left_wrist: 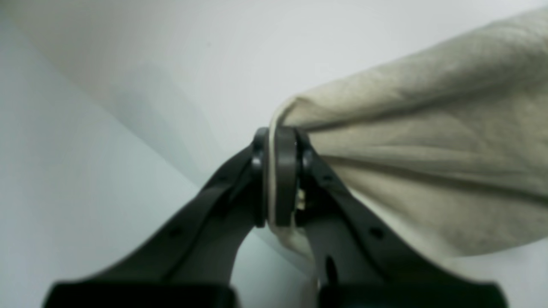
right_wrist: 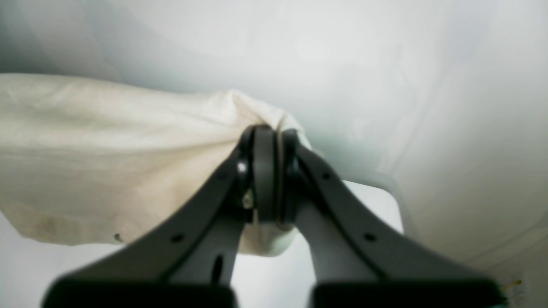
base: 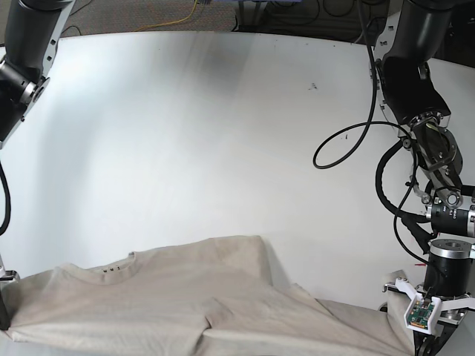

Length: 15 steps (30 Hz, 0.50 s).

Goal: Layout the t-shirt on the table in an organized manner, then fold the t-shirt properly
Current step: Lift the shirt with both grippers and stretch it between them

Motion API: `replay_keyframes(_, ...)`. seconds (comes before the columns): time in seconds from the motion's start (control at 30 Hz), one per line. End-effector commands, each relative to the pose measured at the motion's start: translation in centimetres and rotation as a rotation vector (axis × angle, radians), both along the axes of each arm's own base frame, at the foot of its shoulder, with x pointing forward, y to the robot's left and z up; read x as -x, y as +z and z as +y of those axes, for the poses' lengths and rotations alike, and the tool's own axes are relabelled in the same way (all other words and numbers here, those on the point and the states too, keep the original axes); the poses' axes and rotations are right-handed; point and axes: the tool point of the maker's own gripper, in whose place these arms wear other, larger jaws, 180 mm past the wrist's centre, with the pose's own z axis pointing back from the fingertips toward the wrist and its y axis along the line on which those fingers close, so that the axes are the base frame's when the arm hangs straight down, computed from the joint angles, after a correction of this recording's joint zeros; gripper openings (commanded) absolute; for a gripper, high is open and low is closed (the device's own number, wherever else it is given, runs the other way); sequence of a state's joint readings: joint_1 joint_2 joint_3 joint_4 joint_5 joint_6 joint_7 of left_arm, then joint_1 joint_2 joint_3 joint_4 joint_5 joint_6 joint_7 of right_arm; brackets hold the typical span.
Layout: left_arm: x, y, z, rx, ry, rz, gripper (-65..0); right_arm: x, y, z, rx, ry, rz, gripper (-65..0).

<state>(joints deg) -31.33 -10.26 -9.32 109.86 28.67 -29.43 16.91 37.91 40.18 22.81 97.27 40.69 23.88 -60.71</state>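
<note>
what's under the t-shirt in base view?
Only the white table shows around the t-shirt. Whatever lies beneath the fabric is covered. Each claw, left and right, pinches a shirt edge.

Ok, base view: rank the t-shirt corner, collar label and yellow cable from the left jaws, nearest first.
1. t-shirt corner, bottom right, clamped in them.
2. collar label, lower left.
3. yellow cable, top, beyond the table.

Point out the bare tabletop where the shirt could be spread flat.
The glossy white table is bare from its far edge down to the wrinkled beige cotton t-shirt, between both arms. Crowded: the near edge, where the shirt lies.
</note>
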Motion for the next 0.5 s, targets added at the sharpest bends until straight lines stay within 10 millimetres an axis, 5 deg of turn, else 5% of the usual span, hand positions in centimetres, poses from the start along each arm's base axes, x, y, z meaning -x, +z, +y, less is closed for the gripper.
replay_keyframes(0.0, 0.7, 2.3, -0.1, 0.008, -0.013, -0.077, -65.0, 0.8, 3.1, -0.2, 0.018, 0.004, -0.085, -65.0)
replay_keyframes(0.47, 1.4, -4.3, 0.5, 0.015, 0.002, 0.069, -65.0, 4.2, -1.3, 0.5, 0.049, 0.003, 0.013, -65.0)
